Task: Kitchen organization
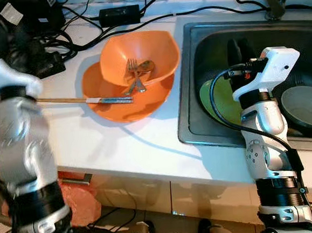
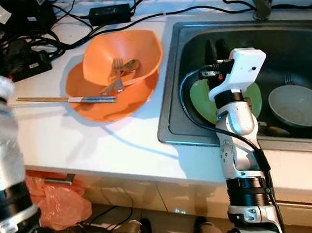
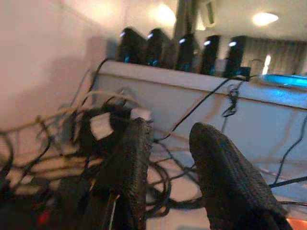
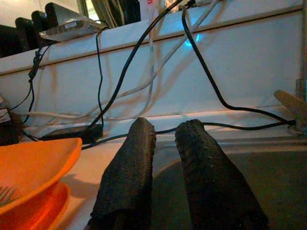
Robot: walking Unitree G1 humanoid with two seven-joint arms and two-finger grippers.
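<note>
Beside the right tool (image 4: pixel 163 143), nearly closed and empty over the steel sink (image 2: pixel 180 82), an orange plastic bowl (image 1: pixel 159 49) holds a metal fork (image 1: pixel 132 70) and spoon (image 1: pixel 144 67); the sink holds a green plate (image 2: pixel 201 105) and a pale bowl (image 2: pixel 298 105). Left tool (image 3: pixel 165 143) slightly apart, empty.

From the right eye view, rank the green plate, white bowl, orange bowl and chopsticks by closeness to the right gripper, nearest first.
The right gripper hangs over the sink's left part.
1. Green plate: in the sink, just below the gripper.
2. White bowl: in the sink, to the right.
3. Orange bowl: on the counter, to the left.
4. Chopsticks: farthest left, across the orange plate's edge.
</note>
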